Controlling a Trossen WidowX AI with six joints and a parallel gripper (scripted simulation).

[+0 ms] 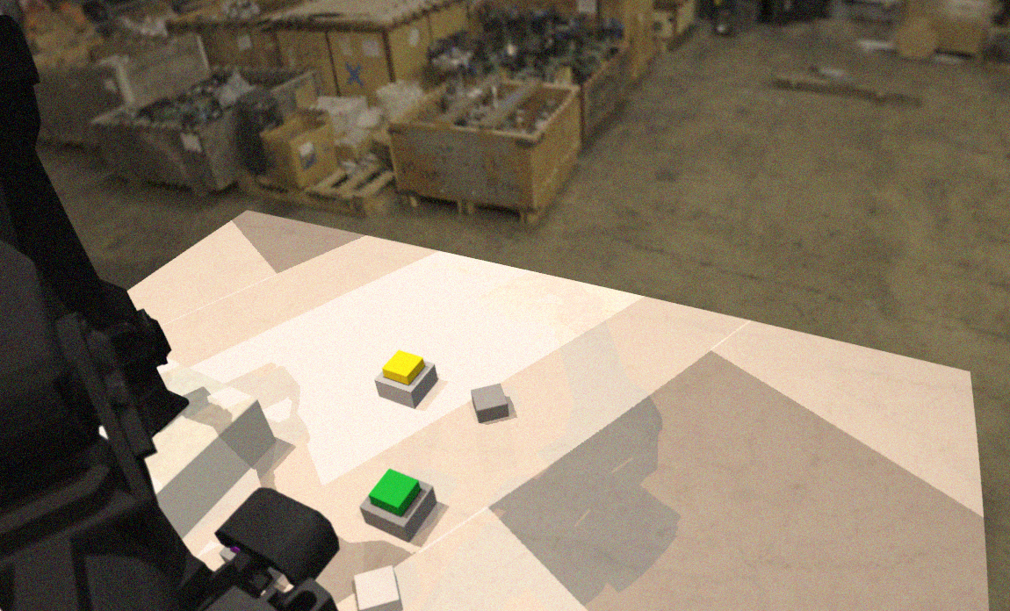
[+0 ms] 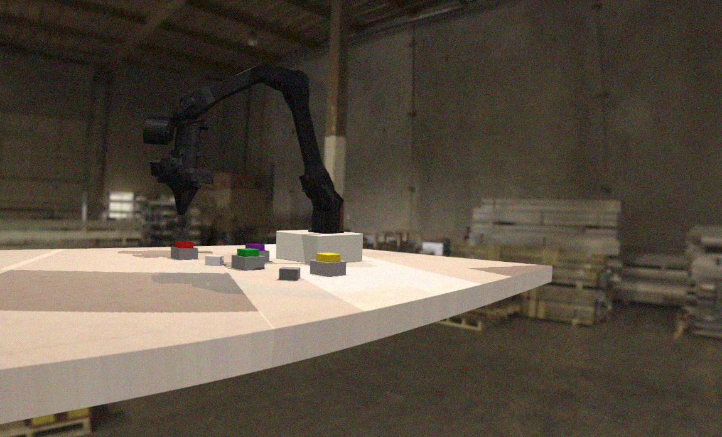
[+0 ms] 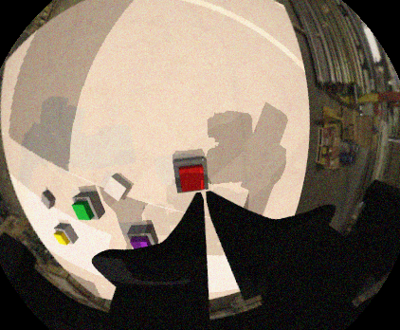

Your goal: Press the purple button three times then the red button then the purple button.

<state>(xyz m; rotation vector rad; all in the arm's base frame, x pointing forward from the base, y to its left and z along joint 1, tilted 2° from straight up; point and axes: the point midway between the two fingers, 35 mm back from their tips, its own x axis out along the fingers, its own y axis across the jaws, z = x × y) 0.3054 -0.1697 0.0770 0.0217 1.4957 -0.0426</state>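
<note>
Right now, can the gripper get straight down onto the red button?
Probably yes. The shut gripper hangs above the red button with only air between them; the nearest block sits off to the side.
</note>
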